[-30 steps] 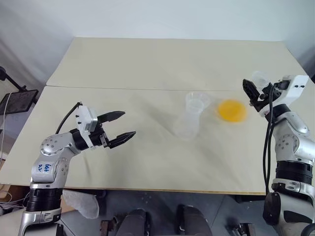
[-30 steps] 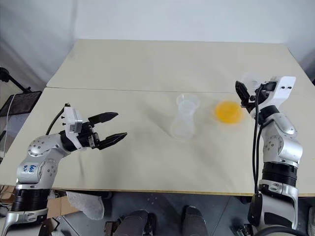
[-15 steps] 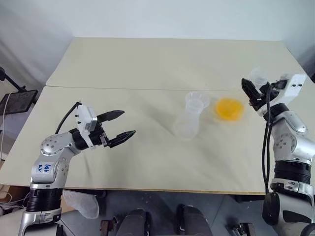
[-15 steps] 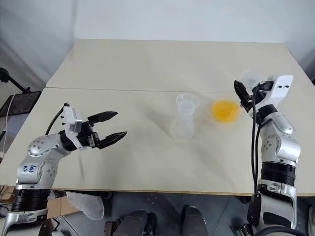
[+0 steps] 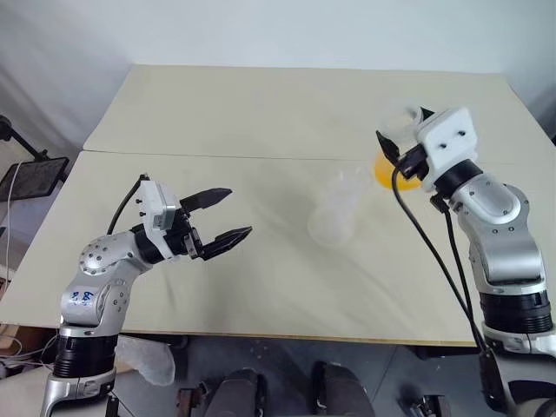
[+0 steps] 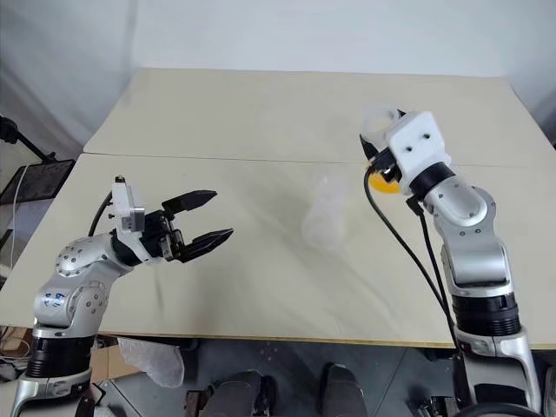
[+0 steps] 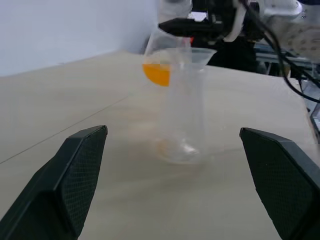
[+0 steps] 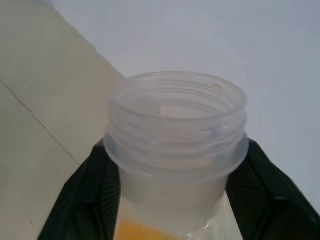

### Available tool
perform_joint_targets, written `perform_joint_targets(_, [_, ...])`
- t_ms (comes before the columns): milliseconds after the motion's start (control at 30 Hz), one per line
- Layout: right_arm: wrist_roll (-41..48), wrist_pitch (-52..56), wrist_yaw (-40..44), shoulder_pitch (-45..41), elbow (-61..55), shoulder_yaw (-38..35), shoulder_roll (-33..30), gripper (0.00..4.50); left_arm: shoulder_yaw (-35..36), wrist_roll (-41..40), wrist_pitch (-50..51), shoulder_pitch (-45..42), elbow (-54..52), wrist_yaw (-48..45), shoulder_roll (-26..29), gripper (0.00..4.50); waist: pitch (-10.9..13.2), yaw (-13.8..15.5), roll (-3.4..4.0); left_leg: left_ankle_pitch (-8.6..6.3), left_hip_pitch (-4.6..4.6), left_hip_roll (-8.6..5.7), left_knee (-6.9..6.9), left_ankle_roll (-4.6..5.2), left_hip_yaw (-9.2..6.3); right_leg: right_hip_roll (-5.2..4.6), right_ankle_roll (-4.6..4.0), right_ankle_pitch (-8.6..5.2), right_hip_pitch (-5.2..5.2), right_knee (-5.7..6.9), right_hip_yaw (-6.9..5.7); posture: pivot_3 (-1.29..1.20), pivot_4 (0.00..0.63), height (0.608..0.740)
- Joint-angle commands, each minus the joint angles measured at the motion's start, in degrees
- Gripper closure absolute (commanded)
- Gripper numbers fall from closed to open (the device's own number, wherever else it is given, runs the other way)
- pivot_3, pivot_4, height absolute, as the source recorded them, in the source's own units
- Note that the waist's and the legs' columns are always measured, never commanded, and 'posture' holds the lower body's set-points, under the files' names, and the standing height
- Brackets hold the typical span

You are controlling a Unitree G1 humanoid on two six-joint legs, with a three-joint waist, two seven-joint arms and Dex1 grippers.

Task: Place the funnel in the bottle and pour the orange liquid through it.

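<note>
Right gripper (image 5: 398, 155) clamps the neck of a tilted flask (image 8: 176, 145) holding the orange liquid (image 7: 157, 74), lifted beside the bottle (image 5: 334, 213), whose mouth carries the funnel (image 7: 184, 54). Left gripper (image 5: 224, 215) hangs spread wide, empty, well apart above the table (image 5: 261, 113).

I work in a plain lab-like test room. My desk (image 5: 261, 122) is bare beige board against a blank grey-white wall (image 5: 261, 30). A clear bottle (image 6: 326, 213) stands on it.
</note>
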Motion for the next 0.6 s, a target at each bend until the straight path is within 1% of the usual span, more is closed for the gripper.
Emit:
perform_joint_targets(33, [-7.4,-6.8,-2.2,0.2,-3.7,0.3,-2.3,2.07,-1.0,-1.0,-0.1,-0.4,-2.2,-0.6,-0.1,0.00,0.0,-0.1,0.00,0.00,0.01,0.01,0.00,0.00,0.02,0.03,0.00,0.00,0.00,-0.01,-0.02,0.00,0.150,0.740])
perform_joint_targets(333, [-14.6,-11.5,-3.7,2.3,-3.3,-0.6,-3.0,2.07,-3.7,0.0,-0.9,-2.9,0.2,-1.6,-1.3,0.00,0.0,-0.1,-0.01,0.04,0.02,0.09,0.01,-0.06,0.04,0.09,0.00,0.00,0.01,-0.01,-0.07,0.00,0.150,0.740])
perform_joint_targets(600, [-22.9,-18.1,-8.1,4.1,-4.1,-1.1,-4.5,2.07,-7.2,2.4,-2.8,-5.7,3.6,-2.4,-3.6,0.00,0.0,-0.1,-0.03,0.03,0.02,0.08,0.00,-0.06,0.02,0.10,0.00,0.00,0.04,-0.07,-0.10,0.00,0.150,0.740])
